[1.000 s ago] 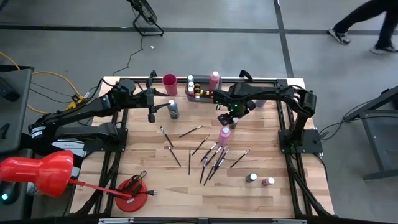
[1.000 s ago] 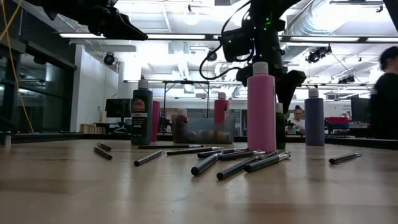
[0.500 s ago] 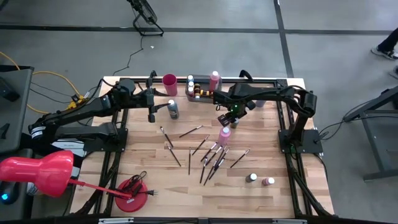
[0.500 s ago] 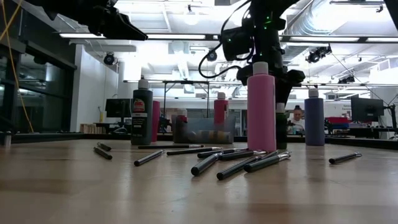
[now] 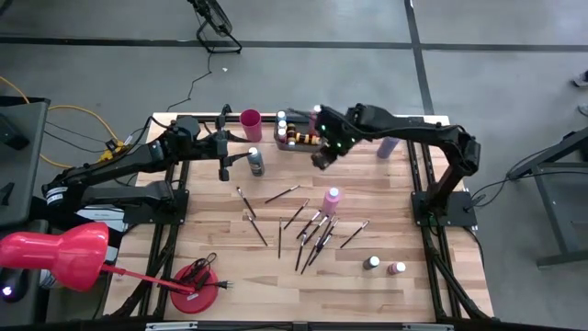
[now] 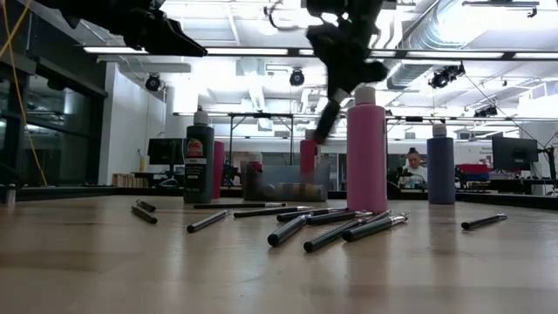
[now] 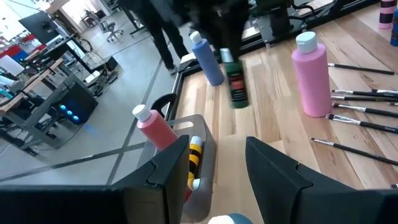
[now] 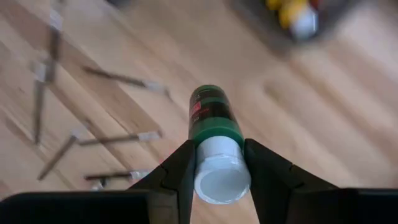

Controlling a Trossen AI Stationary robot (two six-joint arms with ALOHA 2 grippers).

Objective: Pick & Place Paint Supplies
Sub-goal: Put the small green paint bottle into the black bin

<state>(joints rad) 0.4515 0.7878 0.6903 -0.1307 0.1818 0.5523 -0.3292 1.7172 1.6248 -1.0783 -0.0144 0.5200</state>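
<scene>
I can't read any label: the green bottle [image 8: 214, 121] carries a red mark on its side, too blurred to make out. My right gripper [image 8: 217, 163] has its jaws closed on that bottle's white-capped end, and it hangs tilted above the table, upper centre of the high view. Just beyond it, the tray [image 5: 296, 142] holds small bottles, one with a yellow body. My left gripper [image 7: 214, 168] waits upper left, jaws partly open on nothing. A pink bottle [image 5: 331, 198] stands at centre among scattered brushes [image 5: 312, 230].
</scene>
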